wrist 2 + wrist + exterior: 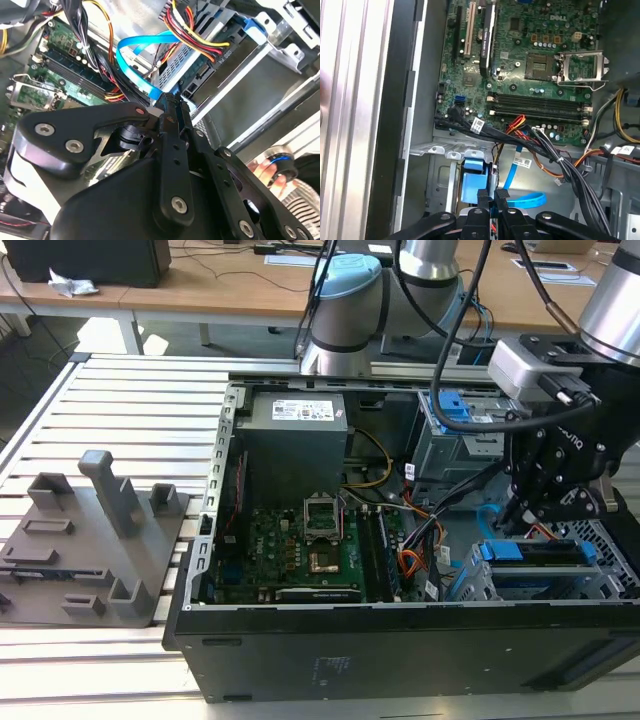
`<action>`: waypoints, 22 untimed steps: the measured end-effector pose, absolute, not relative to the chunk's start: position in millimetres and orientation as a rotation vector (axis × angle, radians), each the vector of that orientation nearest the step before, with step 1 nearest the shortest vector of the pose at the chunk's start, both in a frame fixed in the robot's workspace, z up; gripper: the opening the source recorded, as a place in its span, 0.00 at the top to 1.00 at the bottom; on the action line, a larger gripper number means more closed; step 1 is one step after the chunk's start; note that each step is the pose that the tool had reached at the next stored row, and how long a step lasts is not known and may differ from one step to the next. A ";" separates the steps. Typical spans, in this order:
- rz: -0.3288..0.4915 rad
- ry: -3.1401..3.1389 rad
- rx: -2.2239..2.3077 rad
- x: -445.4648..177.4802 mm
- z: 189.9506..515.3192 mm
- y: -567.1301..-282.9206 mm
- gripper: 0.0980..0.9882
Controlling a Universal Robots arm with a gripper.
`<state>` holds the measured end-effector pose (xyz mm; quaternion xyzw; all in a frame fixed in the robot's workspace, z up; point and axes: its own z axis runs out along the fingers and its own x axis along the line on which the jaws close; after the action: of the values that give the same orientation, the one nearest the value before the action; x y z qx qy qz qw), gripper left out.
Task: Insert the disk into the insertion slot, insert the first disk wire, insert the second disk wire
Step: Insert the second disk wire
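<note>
The disk in its blue carrier lies inside the insertion slot, the grey cage at the case's front corner on the exterior view's right. My gripper hangs just above the disk's end. In the second wrist view the gripper is shut on the end plug of a flat blue wire, close to the disk's connector edge. A black plug with red, yellow and black wires sits at that same edge. In the first wrist view the fingertips stand beside the blue carrier.
The open computer case holds a motherboard, a power supply and bundles of cables. A second grey cage with a blue latch stands at the back. A grey fixture block rests on the slatted table.
</note>
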<state>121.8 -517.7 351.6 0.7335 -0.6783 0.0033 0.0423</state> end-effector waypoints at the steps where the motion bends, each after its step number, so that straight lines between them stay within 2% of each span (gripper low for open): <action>1: 0.009 -2.089 2.232 121.8 351.6 -517.7 0.93; 22: -0.014 -2.449 1.830 122.2 351.4 -517.7 0.93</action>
<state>122.2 -517.7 351.4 0.5981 -0.8003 -0.0045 0.0421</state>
